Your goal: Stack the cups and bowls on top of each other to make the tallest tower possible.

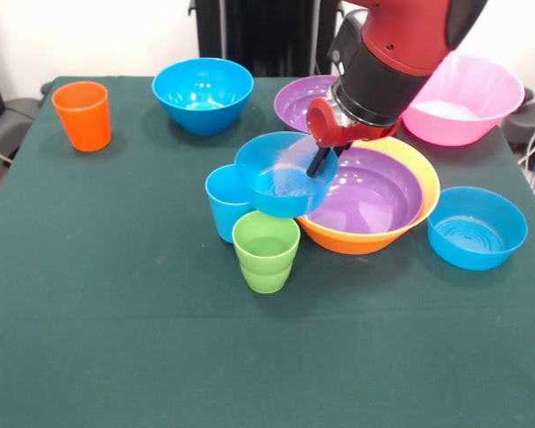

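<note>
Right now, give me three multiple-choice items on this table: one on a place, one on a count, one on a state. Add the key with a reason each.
1. Where does the purple bowl nearest the claw sit?
A. Inside the orange-yellow bowl
B. Upside down on the cloth
C. On the orange cup

2. How many blue bowls show?
A. One
B. Three
C. Five

3. What is the state of the blue bowl under the claw?
A. Lying flat on the cloth
B. Held up, tilted, beside the light blue cup
C. Nested in the pink bowl

Key: 1 A, an orange-yellow rim rings the purple one. 2 B, one at the far side, one at the claw, one alone at the right. 3 B, a dark finger reaches over its rim and it hangs above the cups.
</note>
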